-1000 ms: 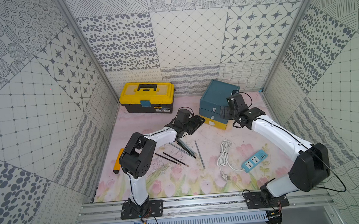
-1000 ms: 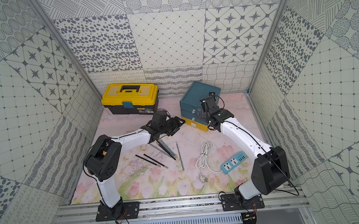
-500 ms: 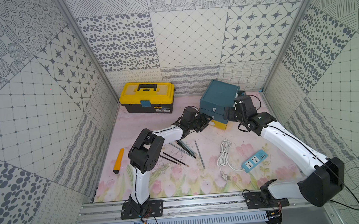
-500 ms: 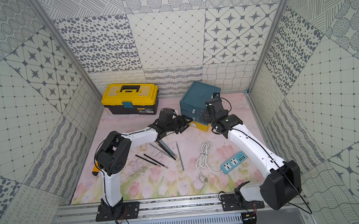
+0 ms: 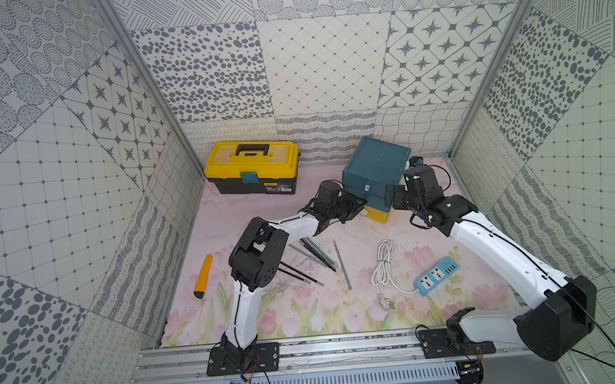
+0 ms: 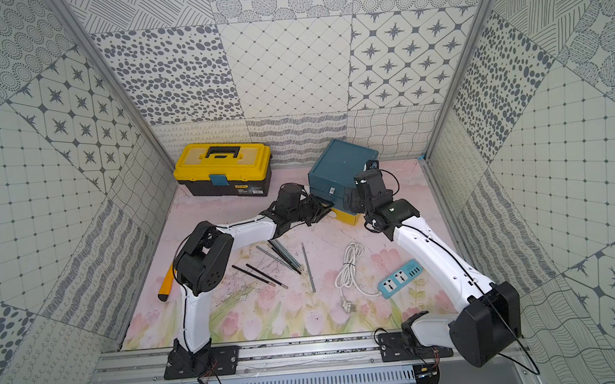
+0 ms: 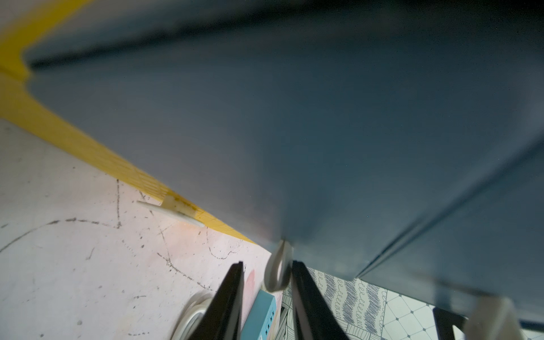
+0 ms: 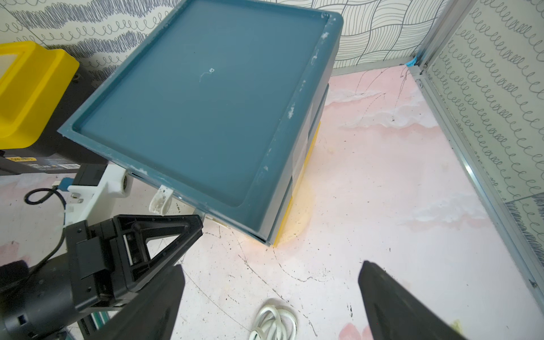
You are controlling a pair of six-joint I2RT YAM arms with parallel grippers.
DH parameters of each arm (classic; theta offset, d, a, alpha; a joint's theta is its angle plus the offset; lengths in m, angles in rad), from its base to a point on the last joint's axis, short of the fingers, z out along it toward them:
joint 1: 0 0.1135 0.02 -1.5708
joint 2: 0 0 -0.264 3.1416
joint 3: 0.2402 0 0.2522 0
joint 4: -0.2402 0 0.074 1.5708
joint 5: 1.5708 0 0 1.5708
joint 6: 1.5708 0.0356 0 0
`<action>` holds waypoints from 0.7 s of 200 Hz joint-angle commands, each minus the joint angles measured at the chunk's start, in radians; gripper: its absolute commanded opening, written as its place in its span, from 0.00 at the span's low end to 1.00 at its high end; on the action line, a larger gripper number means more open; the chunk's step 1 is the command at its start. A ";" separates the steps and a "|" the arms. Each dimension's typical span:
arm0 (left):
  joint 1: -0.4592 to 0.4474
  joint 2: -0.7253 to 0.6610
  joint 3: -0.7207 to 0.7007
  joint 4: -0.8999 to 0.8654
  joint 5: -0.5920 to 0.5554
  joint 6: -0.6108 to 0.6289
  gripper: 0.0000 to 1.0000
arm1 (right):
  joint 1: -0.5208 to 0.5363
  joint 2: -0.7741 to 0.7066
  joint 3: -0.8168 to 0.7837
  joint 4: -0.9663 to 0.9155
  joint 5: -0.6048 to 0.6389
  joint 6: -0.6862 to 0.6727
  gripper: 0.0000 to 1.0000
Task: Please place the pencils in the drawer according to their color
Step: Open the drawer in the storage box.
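Observation:
The drawer (image 5: 375, 165) (image 6: 341, 164) is a teal chest with a yellow lowest level, standing at the back of the mat. My left gripper (image 5: 359, 205) (image 7: 266, 282) is at its front, with a black finger on each side of the middle level's white tab (image 7: 278, 269). One finger touches the tab and a gap shows at the other. My right gripper (image 5: 398, 197) (image 8: 270, 265) hangs wide open by the chest's right front corner, holding nothing. Several pencils (image 5: 316, 254) (image 6: 285, 256) lie loose on the mat in front, two black ones (image 5: 301, 274) nearest the left arm.
A yellow-and-black toolbox (image 5: 251, 167) stands at the back left. An orange tool (image 5: 203, 276) lies by the left wall. A coiled white cable (image 5: 383, 265) and blue power strip (image 5: 436, 276) lie right of the pencils. Patterned walls close in three sides.
My left gripper has reached forward to the chest's front and its jaws have narrowed around the white tab. The right arm has swung outward, and its gripper is still open by the chest.

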 commanded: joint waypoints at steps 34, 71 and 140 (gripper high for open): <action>-0.007 0.023 0.025 0.095 0.025 0.001 0.17 | 0.000 -0.021 -0.013 0.037 -0.013 0.000 0.99; -0.007 0.019 0.020 0.098 0.026 0.002 0.03 | 0.002 -0.025 -0.015 0.036 -0.011 0.000 0.99; -0.012 -0.040 -0.119 0.140 0.030 0.010 0.00 | 0.006 -0.030 -0.015 0.036 -0.013 0.000 0.99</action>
